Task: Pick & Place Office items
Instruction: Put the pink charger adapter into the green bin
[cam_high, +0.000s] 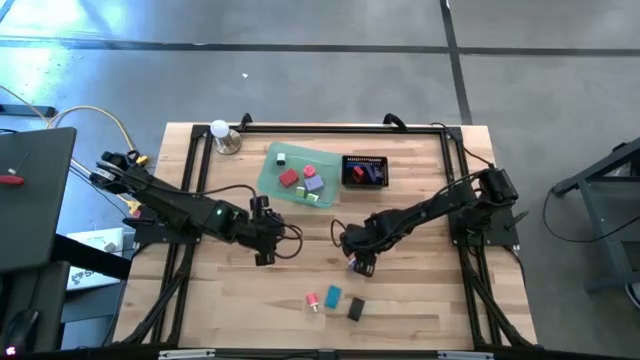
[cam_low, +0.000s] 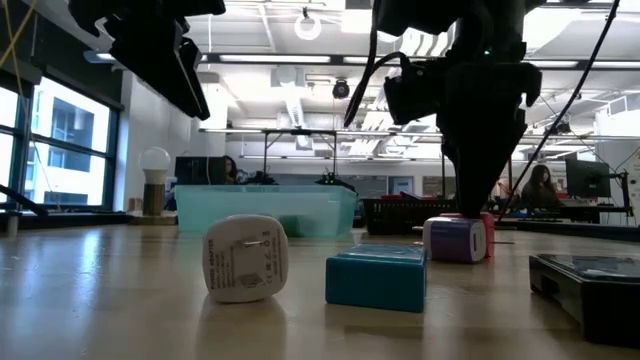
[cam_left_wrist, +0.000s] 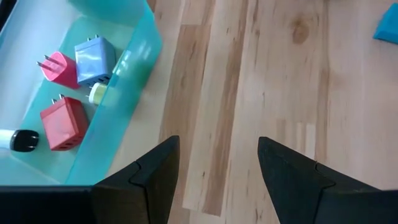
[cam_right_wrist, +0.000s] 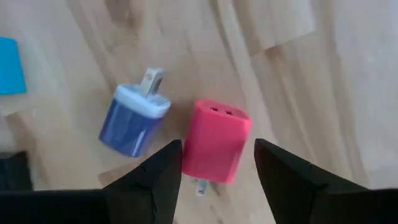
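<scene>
The office items are small plug-like blocks. A red block (cam_right_wrist: 217, 148) and a blue-purple block (cam_right_wrist: 132, 121) lie side by side on the wood. My right gripper (cam_right_wrist: 217, 167) (cam_high: 358, 262) is open just above them, one finger on each side of the red block's pronged end, with no touch that shows. In the low view it comes down over the purple block (cam_low: 455, 240). A pink-red block with a white face (cam_low: 245, 258), a teal block (cam_low: 375, 278) and a black block (cam_low: 590, 285) lie nearer the near edge. My left gripper (cam_left_wrist: 217, 162) (cam_high: 265, 248) is open over bare wood beside the green tray (cam_high: 268, 178).
The tray (cam_left_wrist: 121, 74) holds a pink, a pale blue and a red block with a few other small pieces. The black mesh basket (cam_high: 365, 172) stands right of it with items inside. A small lamp (cam_high: 222, 135) stands at the far left corner. Bare wood lies between the arms.
</scene>
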